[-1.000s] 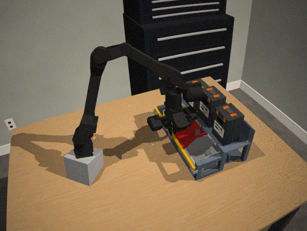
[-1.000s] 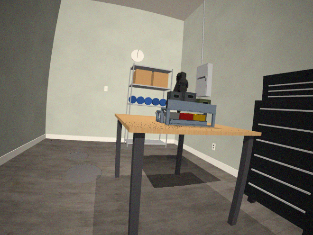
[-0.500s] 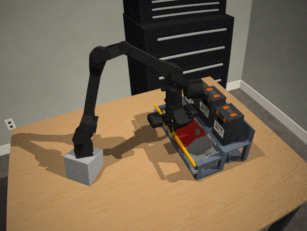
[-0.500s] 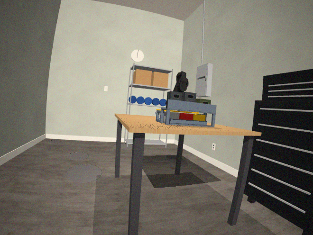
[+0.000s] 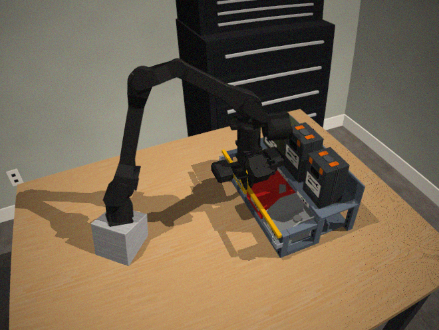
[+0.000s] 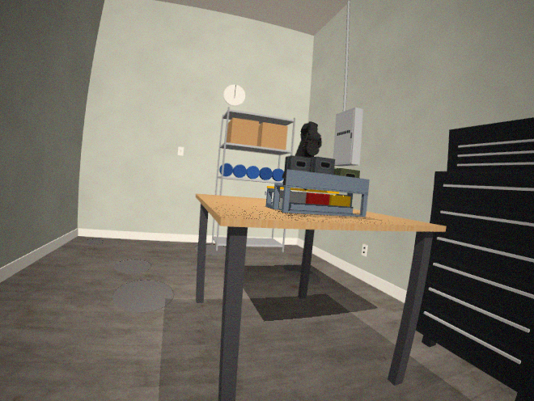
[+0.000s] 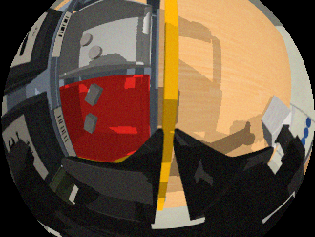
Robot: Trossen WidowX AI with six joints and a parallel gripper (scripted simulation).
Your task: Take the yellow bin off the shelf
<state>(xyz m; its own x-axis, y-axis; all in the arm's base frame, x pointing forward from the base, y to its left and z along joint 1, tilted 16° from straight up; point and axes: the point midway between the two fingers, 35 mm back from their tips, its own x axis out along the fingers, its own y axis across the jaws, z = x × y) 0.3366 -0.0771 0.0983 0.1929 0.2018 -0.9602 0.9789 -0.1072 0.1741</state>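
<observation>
Tool [image 5: 245, 182] [image 7: 167, 133] clenched on a slim yellow bar [image 5: 264, 213] [image 6: 299, 190] [image 7: 172, 53], a robot arm [image 5: 209, 85] [image 6: 310, 140] reaches over the front of a shelf in a workshop. The table [image 5: 177, 283] [image 6: 388, 225] [image 7: 248, 96] carries the blue-grey shelf [image 5: 338, 207] [image 6: 324, 179] [image 7: 154, 48] near its far right corner, as seen from the top view, with bare wood toward the near left corner. Black cases [image 5: 335, 173] [image 6: 298, 163] [image 7: 24, 43] stand on the upper level. Below sit a grey bin [image 5: 291, 209] [image 6: 295, 196] [image 7: 115, 48], a red bin [image 5: 269, 191] [image 6: 317, 198] [image 7: 105, 139] and, beside the red one, the yellow open bin [image 6: 340, 200] [image 7: 119, 161], mostly hidden from the wrist; its parts cannot be made out.

The bar, running along the shelf's front, appears to be a barrier needing removal first. Gripped away from its middle, it could tip or twist between the fingers, its long end snagging the shelf's end frame. A sideways pull before it clears could drag the shelf; a slip could drop it across the bins. Set down carelessly, it might block the yellow bin's landing place.

The yellow bar [image 5: 264, 211] [image 6: 270, 187] [image 7: 171, 53] sits slightly higher than before.
</observation>
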